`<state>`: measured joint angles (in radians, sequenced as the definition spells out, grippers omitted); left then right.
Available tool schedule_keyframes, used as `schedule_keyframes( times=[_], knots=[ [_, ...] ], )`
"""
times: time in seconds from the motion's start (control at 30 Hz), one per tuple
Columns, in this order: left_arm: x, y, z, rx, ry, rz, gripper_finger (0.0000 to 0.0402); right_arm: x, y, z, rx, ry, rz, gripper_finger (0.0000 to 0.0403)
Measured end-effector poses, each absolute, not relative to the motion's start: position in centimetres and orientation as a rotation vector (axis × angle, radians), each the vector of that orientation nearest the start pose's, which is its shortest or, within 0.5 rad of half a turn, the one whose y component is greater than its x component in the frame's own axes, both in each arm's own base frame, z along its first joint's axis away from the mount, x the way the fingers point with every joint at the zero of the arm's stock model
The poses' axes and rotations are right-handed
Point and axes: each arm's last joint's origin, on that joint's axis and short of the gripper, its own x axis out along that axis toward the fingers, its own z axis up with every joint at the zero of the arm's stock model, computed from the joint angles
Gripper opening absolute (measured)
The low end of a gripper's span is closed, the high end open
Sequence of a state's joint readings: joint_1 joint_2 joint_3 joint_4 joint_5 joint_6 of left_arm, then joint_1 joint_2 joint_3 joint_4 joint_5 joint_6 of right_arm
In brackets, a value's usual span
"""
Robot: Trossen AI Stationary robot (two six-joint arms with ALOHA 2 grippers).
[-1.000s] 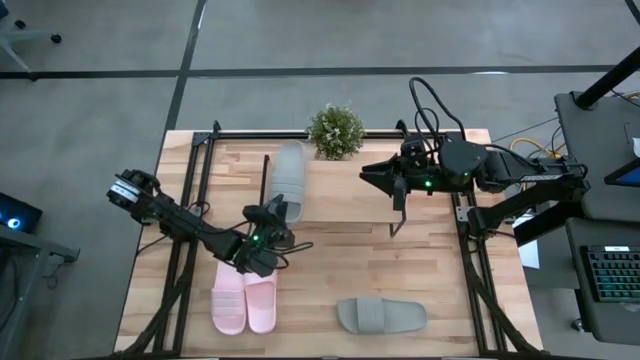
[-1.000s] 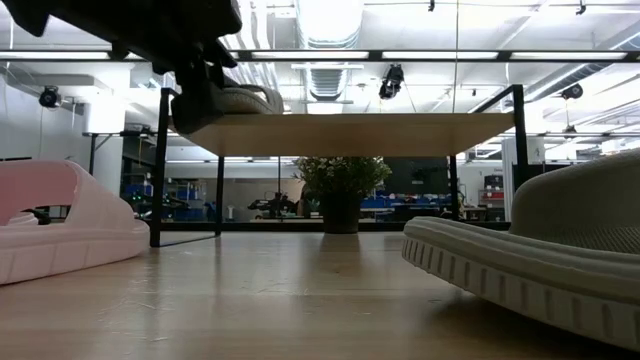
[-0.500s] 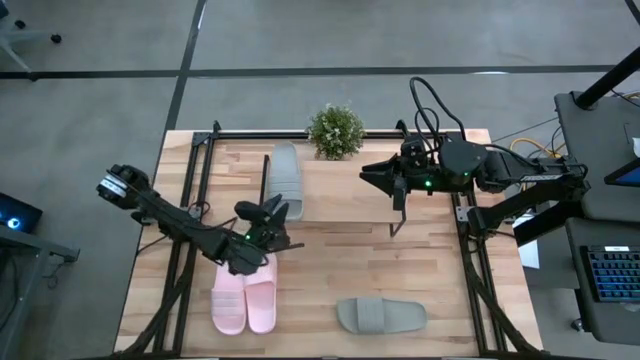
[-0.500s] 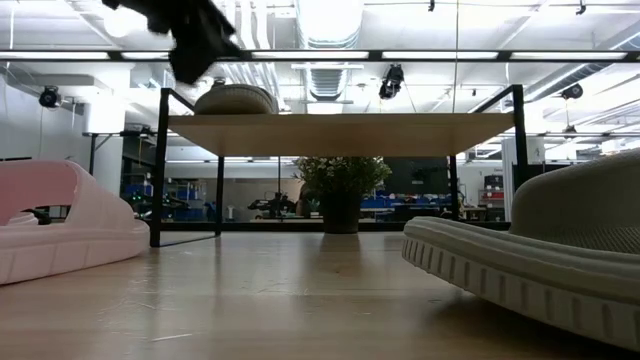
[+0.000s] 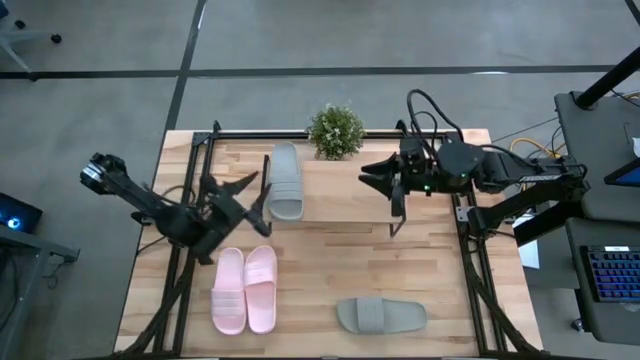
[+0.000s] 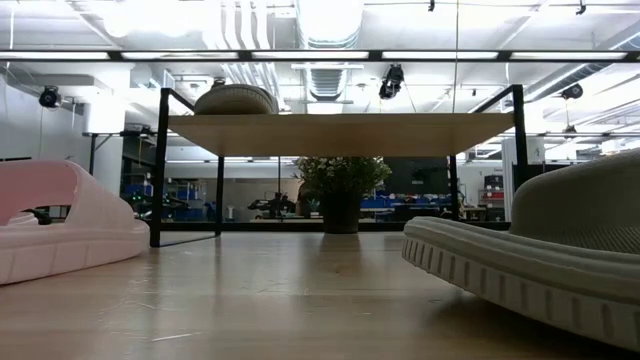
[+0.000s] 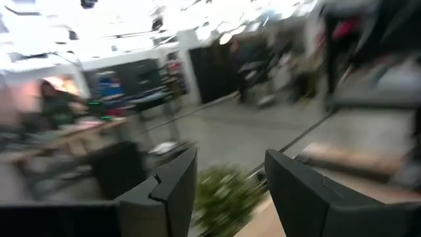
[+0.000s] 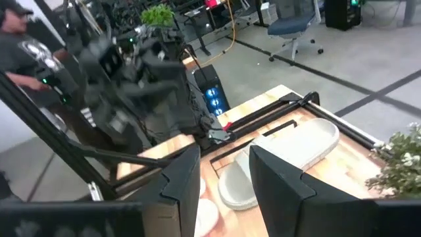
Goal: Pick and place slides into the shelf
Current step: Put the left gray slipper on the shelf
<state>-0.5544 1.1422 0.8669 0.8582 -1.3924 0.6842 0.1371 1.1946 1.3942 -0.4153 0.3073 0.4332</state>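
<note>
One grey-green slide (image 5: 285,180) lies sole-down on the left end of the shelf (image 5: 340,195), and shows on the plank (image 6: 340,133) as a low mound (image 6: 235,100). The second grey-green slide (image 5: 380,315) rests on the table near its near edge. The pink pair (image 5: 245,290) lies side by side on the table's near left. My left gripper (image 5: 252,192) hangs open just left of the shelved slide, touching nothing. My right gripper (image 5: 368,175) waits open above the shelf's right part. Its wrist view shows the shelved slide (image 8: 289,158) ahead.
A small potted plant (image 5: 335,130) stands at the table's far edge behind the shelf. Black frame rails run along the table's left (image 5: 190,200) and right (image 5: 465,220) sides. A person (image 8: 20,52) is beyond the table. Bare plank lies between the shelved slide and my right gripper.
My left gripper has let go of the grey-green slide, risen off the shelf top and drawn back toward the table's left edge, leaving the low view. The slide has stayed on the shelf's left end, now lying flat. My right arm has kept still.
</note>
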Motion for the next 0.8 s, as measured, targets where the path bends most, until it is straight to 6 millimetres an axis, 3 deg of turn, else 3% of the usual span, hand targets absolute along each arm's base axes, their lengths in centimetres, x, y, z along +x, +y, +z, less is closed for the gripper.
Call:
schedule_keyframes(
  times=[0.27, 0.47, 0.63, 0.8],
  knots=[
    [18.0, -8.8, 39.5, -0.101, -0.294, 0.597, 0.0164, 24.5, 2.5, 42.8, 0.291, 0.203, -0.208, 0.0123],
    [16.5, -8.7, 40.4, -0.295, -0.411, 0.133, 0.0162, 24.6, 2.9, 42.7, 0.308, 0.23, -0.09, 0.0123],
    [15.6, -8.0, 39.8, -0.252, -0.311, 0.119, 0.0129, 24.6, 3.0, 42.7, 0.36, 0.234, -0.067, 0.0123],
    [14.9, -7.6, 39.4, -0.133, -0.249, 0.128, 0.0054, 24.6, 3.0, 42.7, 0.418, 0.233, -0.072, 0.0123]
  ],
)
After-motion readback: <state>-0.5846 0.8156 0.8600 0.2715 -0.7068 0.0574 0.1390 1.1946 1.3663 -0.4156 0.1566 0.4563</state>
